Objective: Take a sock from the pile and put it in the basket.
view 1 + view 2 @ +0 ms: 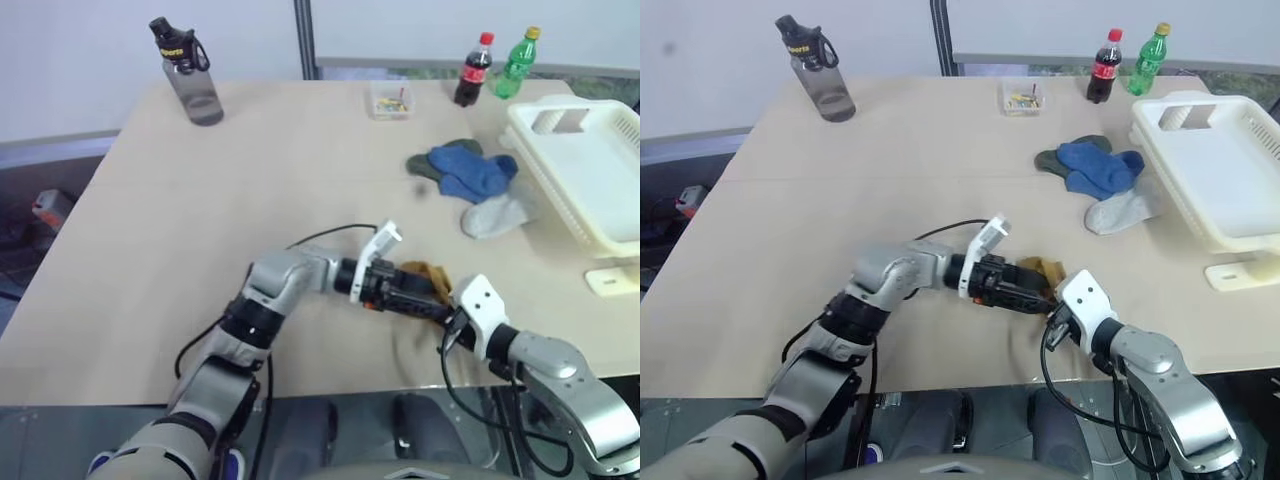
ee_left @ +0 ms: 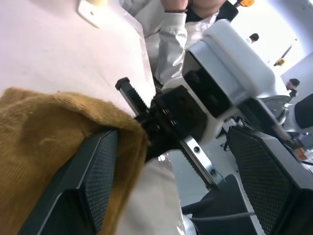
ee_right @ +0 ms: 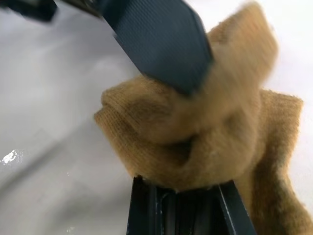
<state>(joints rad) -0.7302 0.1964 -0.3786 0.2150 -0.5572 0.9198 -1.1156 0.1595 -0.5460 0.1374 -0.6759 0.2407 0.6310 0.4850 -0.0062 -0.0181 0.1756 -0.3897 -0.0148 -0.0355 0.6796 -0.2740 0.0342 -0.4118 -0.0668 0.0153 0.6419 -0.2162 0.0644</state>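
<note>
The mustard-yellow sock (image 3: 195,142) is a soft ribbed knit, bunched into a lump; the right gripper (image 3: 183,188) is clenched on its lower fold, low and right of centre in the left eye view. The left gripper (image 2: 171,186) has its 2 fingers (image 2: 98,171) spread apart; each carries a cross-hatched black rubber pad; 1 pad lies against the knit, the other stands clear. The left forearm reaches from the lower left toward the centre, gripper about level; the right forearm enters from the lower right, gripper angled toward the left one. The pile (image 1: 470,180) of blue, dark green and light grey socks lies at the upper right of the matt beige table (image 1: 250,190); the basket (image 1: 590,170), rigid cream plastic with slotted walls, sits just beside it at the right edge. The left wrist view adds a seated person's white sleeve (image 2: 168,44).
</note>
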